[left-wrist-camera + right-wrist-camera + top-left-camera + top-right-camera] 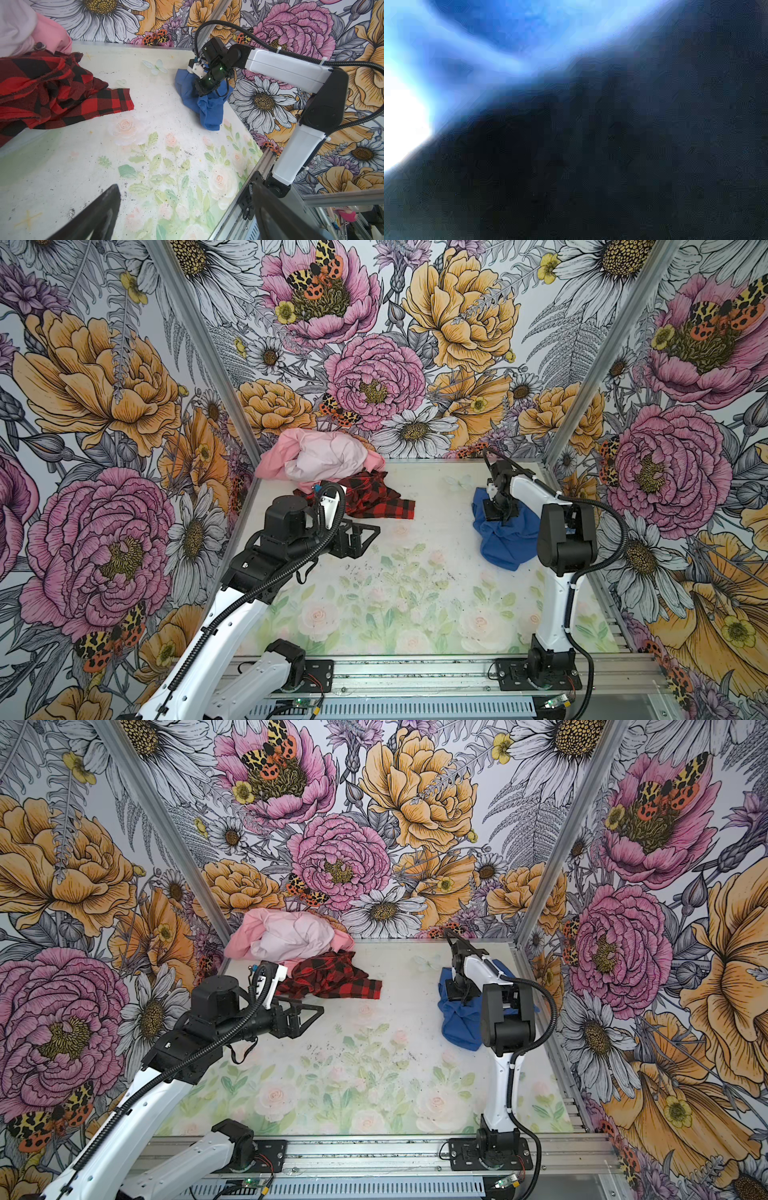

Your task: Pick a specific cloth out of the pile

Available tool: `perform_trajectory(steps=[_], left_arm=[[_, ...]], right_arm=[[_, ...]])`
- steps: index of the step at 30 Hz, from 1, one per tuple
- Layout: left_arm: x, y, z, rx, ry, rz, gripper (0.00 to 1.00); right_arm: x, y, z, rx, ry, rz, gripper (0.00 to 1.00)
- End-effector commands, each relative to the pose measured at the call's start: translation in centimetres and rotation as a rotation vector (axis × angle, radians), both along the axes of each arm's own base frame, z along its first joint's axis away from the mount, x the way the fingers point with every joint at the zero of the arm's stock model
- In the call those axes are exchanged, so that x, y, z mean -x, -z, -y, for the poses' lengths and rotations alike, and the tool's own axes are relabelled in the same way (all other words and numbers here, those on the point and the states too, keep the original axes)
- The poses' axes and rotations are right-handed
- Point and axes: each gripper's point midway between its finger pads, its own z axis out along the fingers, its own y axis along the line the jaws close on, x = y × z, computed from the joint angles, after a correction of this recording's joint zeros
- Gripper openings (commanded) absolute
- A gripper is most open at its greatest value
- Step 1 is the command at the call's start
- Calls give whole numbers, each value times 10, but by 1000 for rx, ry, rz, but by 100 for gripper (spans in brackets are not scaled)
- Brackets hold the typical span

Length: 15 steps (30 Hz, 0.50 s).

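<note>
On the left, reaches forward and high, left gripper (368,535) held level, fingers (104,207) spread wide. On the right, rises upright from the base, folds sharply at the elbow (567,539), points right gripper (500,514) straight down, fingers closed on cloth (505,549).

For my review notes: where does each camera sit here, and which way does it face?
Top views: high at the front, looking down toward the back wall; both arms show, left gripper open, right gripper shut on the blue cloth.
Left wrist: high over the table, facing the right arm; its own fingers show.
Right wrist: pressed against the blue cloth, blurred; nothing of the robot is clear.
Shared: top and left wrist views both show the pile and blue cloth.
</note>
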Motion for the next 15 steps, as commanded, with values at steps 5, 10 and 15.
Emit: perform_trajectory(steps=[5, 10, 15], left_arm=[[6, -20, -9, 10, -33, 45, 99], [14, -21, -19, -9, -66, 42, 99], [14, -13, -24, -38, -88, 31, 99]], right_arm=[[-114, -48, -23, -130, -25, 290, 0], [-143, -63, -2, -79, 5, 374, 0], [-152, -92, 12, 25, -29, 444, 0]])
